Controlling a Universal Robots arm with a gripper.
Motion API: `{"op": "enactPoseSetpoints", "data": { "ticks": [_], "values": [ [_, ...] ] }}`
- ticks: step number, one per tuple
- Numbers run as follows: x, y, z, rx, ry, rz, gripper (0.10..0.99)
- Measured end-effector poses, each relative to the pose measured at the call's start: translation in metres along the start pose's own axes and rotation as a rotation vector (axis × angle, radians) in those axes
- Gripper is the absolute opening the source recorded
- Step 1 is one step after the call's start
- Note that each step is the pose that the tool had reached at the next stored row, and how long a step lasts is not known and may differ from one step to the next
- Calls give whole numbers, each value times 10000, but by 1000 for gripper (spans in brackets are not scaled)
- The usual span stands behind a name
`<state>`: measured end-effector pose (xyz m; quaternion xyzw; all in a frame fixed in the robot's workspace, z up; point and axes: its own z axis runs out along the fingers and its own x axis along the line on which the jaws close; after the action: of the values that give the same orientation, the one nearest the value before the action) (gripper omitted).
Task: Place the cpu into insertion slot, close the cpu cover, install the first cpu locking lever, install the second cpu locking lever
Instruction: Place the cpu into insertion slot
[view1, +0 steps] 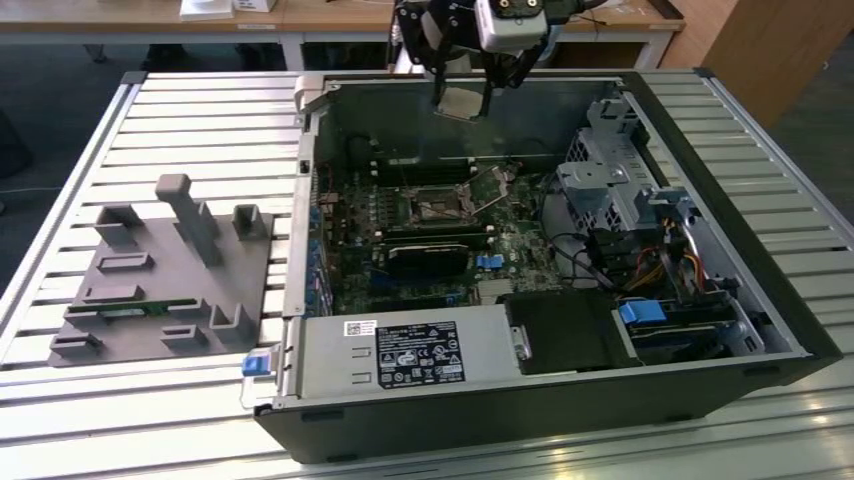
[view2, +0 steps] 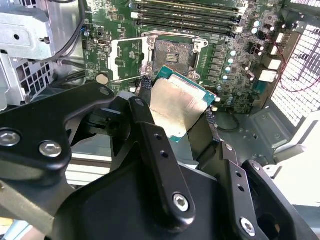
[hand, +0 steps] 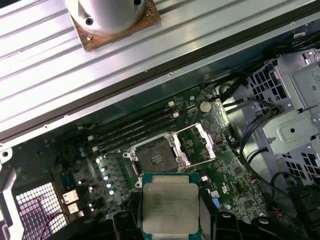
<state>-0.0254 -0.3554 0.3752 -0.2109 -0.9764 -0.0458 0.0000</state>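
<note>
The black gripper (view2: 177, 102) is clenched on the cpu (view2: 175, 107), its two fingers (view2: 150, 125) pinching opposite edges of the chip, whose dull silver top faces up in both wrist views. In the exterior view the gripper (view1: 461, 90) hangs over the far edge of the open computer case (view1: 747, 330), with the cpu (view1: 461, 100) held tilted above the motherboard (view1: 400, 215) and well apart from it. The insertion slot (hand: 155, 159) lies bare near the middle of the board, just beside the long memory slots (hand: 135, 127). The cpu cover (hand: 197, 145) is swung open and lies next to the slot on the side towards the metal drive cage (hand: 295, 125). In the first wrist view the cpu (hand: 170, 207) sits between the gripper (hand: 170, 205) fingers, short of the slot. The case rests on a slatted metal table (view1: 80, 130), with a grey fixture block (view1: 160, 280) near the table edge at the exterior view's left.
</note>
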Motion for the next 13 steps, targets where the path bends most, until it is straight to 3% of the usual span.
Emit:
{"op": "enactPoseSetpoints", "data": {
  "ticks": [13],
  "values": [
    [0,0,0,-8,-35,386,541]
  ]
}}
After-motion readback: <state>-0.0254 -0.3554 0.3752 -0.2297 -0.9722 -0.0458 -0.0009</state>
